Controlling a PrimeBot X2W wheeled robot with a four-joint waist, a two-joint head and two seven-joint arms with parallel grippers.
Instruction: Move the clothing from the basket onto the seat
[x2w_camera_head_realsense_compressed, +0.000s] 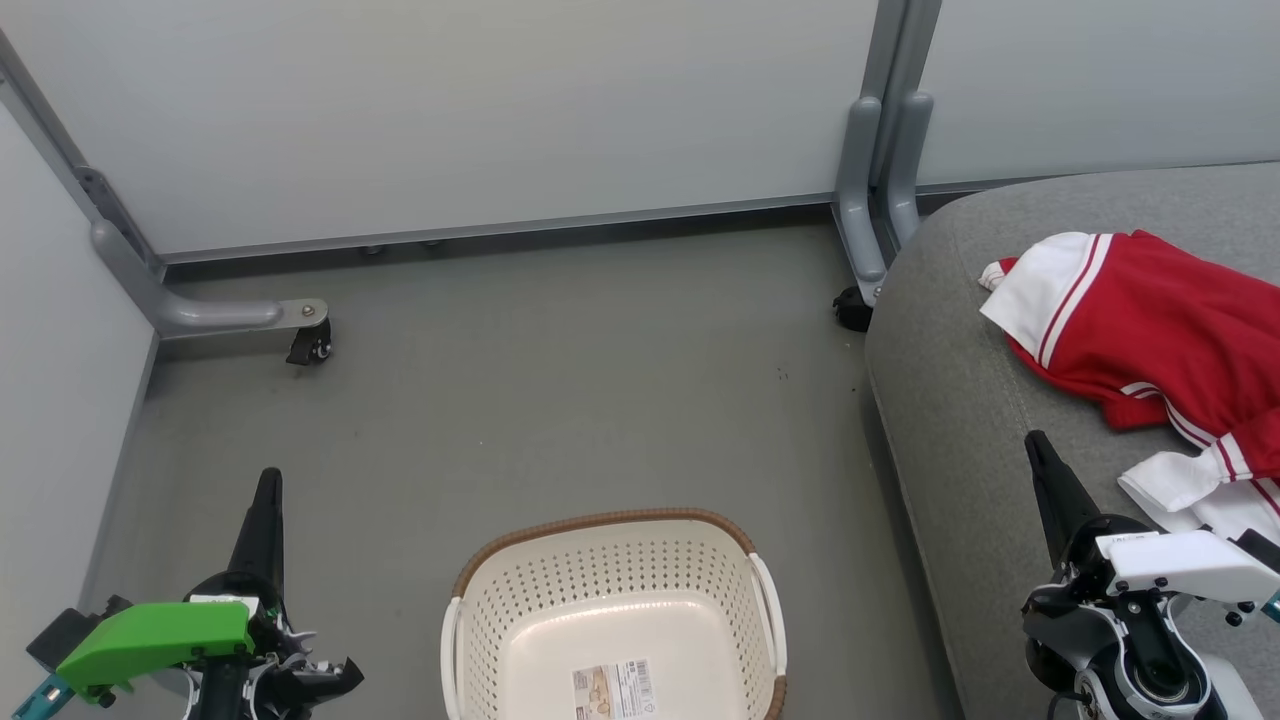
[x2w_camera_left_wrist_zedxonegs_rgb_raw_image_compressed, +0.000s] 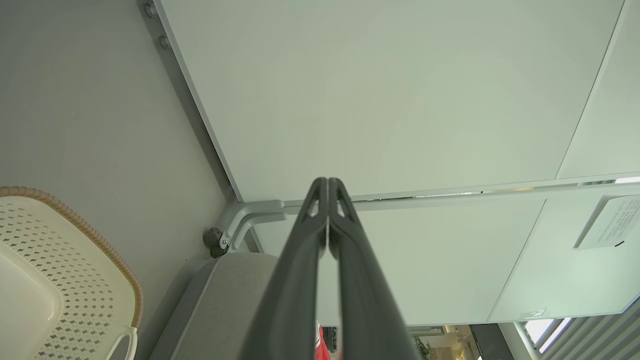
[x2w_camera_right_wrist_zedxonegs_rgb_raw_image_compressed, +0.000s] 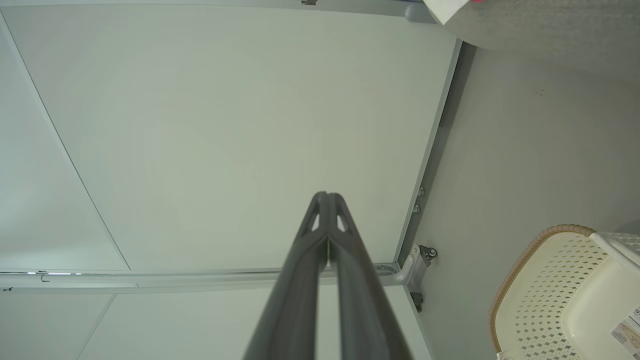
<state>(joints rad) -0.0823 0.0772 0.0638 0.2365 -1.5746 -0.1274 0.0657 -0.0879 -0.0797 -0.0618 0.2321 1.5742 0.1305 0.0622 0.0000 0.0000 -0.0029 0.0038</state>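
Observation:
The cream perforated basket (x2w_camera_head_realsense_compressed: 612, 610) stands on the floor at bottom centre with nothing in it but the label on its bottom; its rim also shows in the wrist views (x2w_camera_left_wrist_zedxonegs_rgb_raw_image_compressed: 75, 220) (x2w_camera_right_wrist_zedxonegs_rgb_raw_image_compressed: 520, 260). Red clothing with white trim (x2w_camera_head_realsense_compressed: 1150, 340) lies spread on the grey seat (x2w_camera_head_realsense_compressed: 950, 400) at the right. My left gripper (x2w_camera_head_realsense_compressed: 268, 480) is shut and holds nothing, left of the basket, its fingers pressed together (x2w_camera_left_wrist_zedxonegs_rgb_raw_image_compressed: 327, 182). My right gripper (x2w_camera_head_realsense_compressed: 1035, 440) is shut and holds nothing, over the seat's front edge just left of the clothing, fingertips together (x2w_camera_right_wrist_zedxonegs_rgb_raw_image_compressed: 326, 196).
Pale partition panels (x2w_camera_head_realsense_compressed: 450, 110) close off the back and left, on grey metal feet with castors (x2w_camera_head_realsense_compressed: 310, 345) (x2w_camera_head_realsense_compressed: 852, 308). Bare grey floor (x2w_camera_head_realsense_compressed: 560, 400) lies between the panels, basket and seat.

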